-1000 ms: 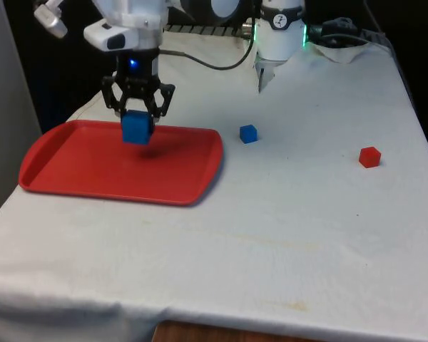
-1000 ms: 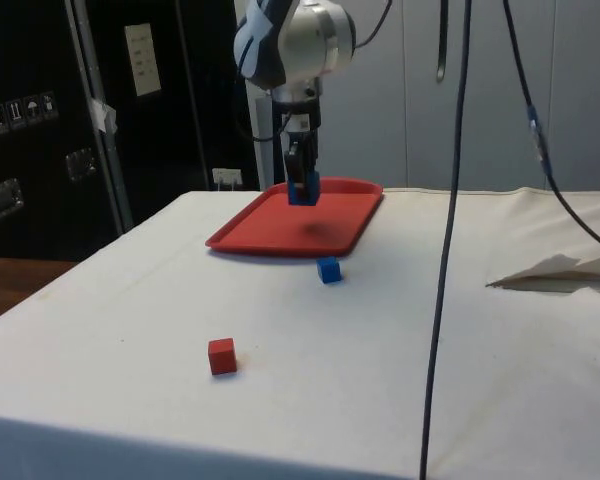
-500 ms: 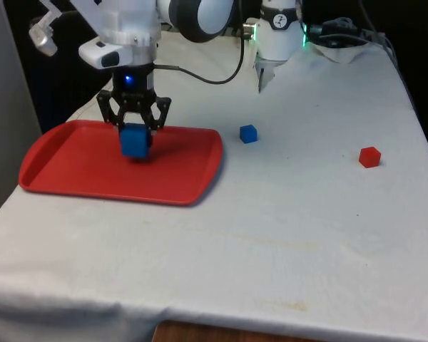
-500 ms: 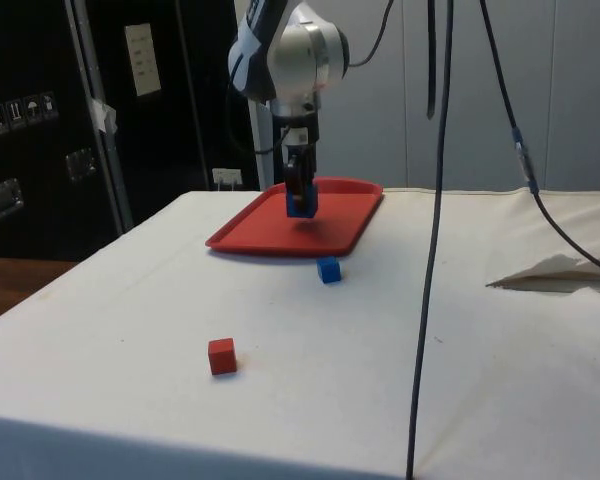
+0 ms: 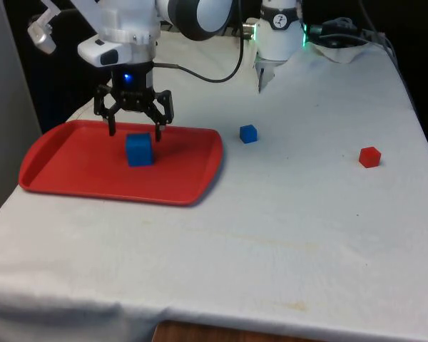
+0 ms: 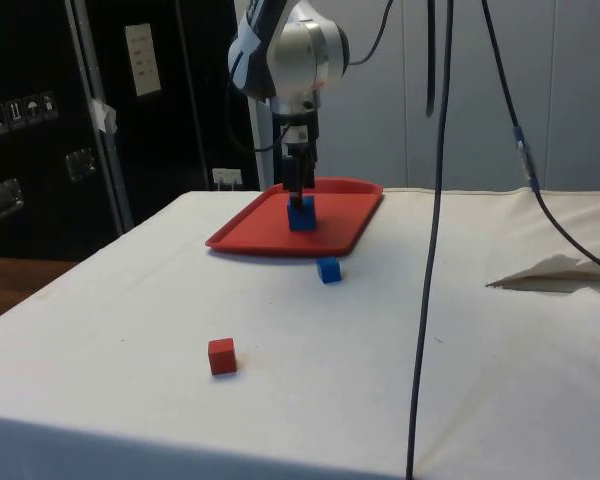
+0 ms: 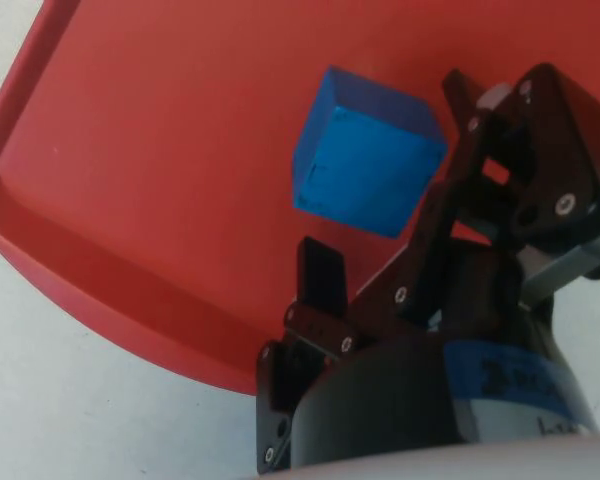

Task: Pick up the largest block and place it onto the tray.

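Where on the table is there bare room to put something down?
Bare cloth spreads between the red tray and the red block, nearer than the small blue block. The tray's end at the front view's left is free; around the large blue block, beneath the end effector, is crowded.

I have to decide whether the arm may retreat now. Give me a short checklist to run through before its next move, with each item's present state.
1. Large blue block sits on the red tray: ok.
2. Gripper open, fingers apart from the block: ok.
3. Block lies flat, well inside the tray's rim: ok.
4. Small blue block and red block lie on the cloth, away from the tray: ok.
5. Straight lift unobstructed: ok.
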